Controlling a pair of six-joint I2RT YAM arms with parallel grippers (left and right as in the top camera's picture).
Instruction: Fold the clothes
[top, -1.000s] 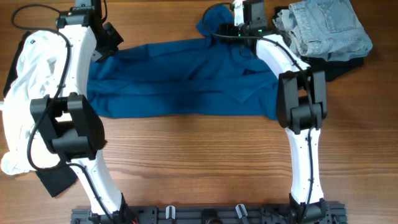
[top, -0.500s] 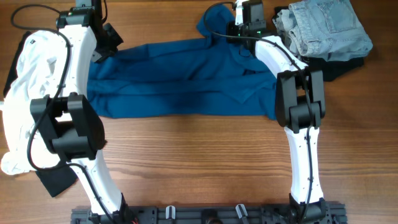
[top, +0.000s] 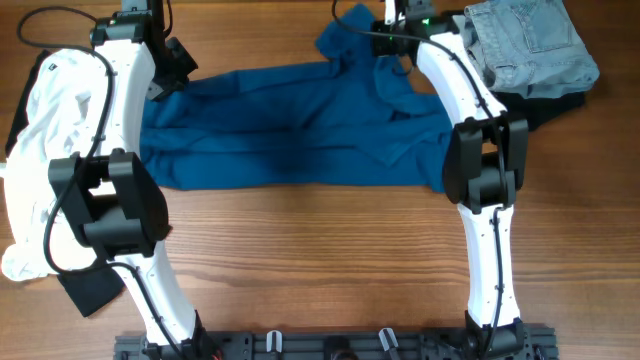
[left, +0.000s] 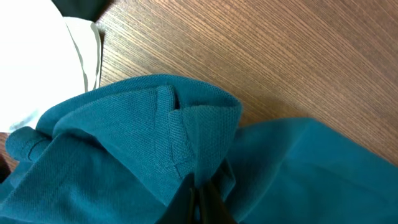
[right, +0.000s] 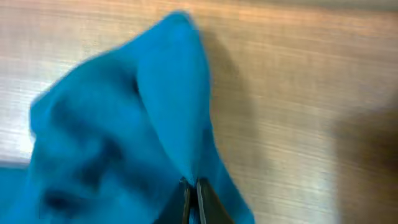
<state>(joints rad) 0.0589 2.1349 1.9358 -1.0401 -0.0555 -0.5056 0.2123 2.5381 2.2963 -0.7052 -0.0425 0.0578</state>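
The teal-blue shirt (top: 290, 130) lies spread across the middle of the wooden table, rumpled at both far corners. My left gripper (top: 165, 85) sits at its far left corner. In the left wrist view that gripper (left: 200, 188) is shut on a raised fold of the shirt (left: 124, 143), beside a seamed hem edge. My right gripper (top: 386, 45) is at the far right corner. Its wrist view shows the gripper (right: 191, 185) shut on a peaked fold of the shirt (right: 93, 137) held above the wood.
Pale denim jeans (top: 530, 40) lie bunched at the far right on a dark cloth (top: 548, 108). A white garment (top: 40, 150) is heaped along the left edge, with a black piece (top: 90, 290) below it. Bare table (top: 320, 260) lies in front of the shirt.
My right gripper has shut on the shirt's far right corner and shifted toward the table's far edge, pulling the cloth up with it. The left gripper has stayed shut and still.
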